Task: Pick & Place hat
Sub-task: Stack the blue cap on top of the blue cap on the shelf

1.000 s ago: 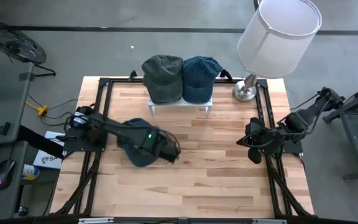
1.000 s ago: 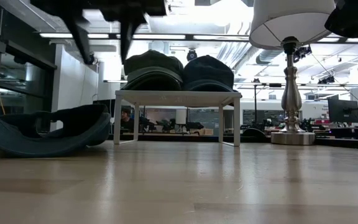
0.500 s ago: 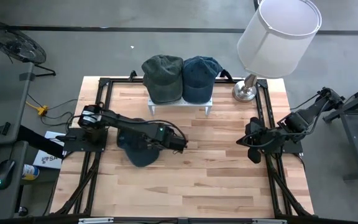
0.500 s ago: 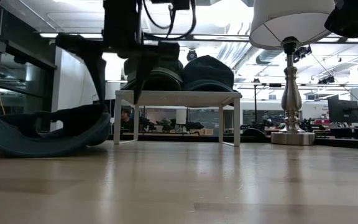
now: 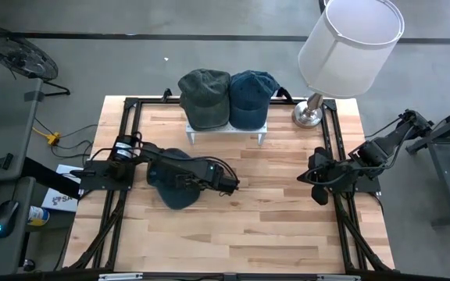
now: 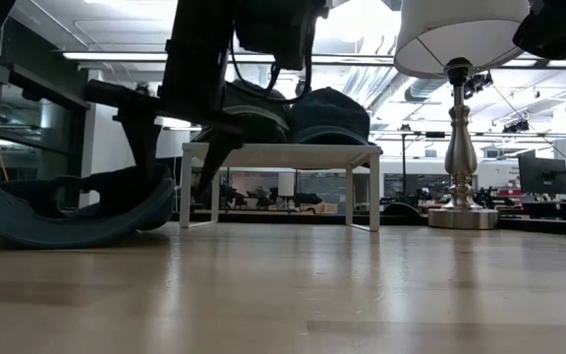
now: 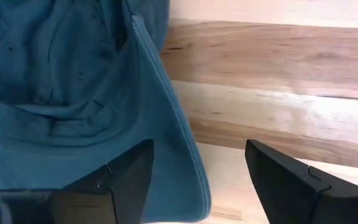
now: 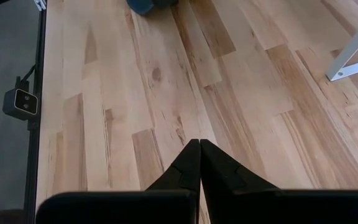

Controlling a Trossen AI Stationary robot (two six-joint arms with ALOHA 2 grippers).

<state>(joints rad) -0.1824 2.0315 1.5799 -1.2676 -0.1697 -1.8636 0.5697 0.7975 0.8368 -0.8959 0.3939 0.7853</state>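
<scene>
Left hand [image 5: 231, 186] part open, empty, straddling brim edge of blue hat [image 5: 170, 181], which lies upside down left of centre on surface [image 5: 272, 218]. Right hand [image 5: 316, 187] shut, parked right edge.

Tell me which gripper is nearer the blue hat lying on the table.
Left. The left gripper hangs open right over the blue hat, its fingers straddling the brim edge. The right gripper sits shut far across the table, near the right edge.
</scene>
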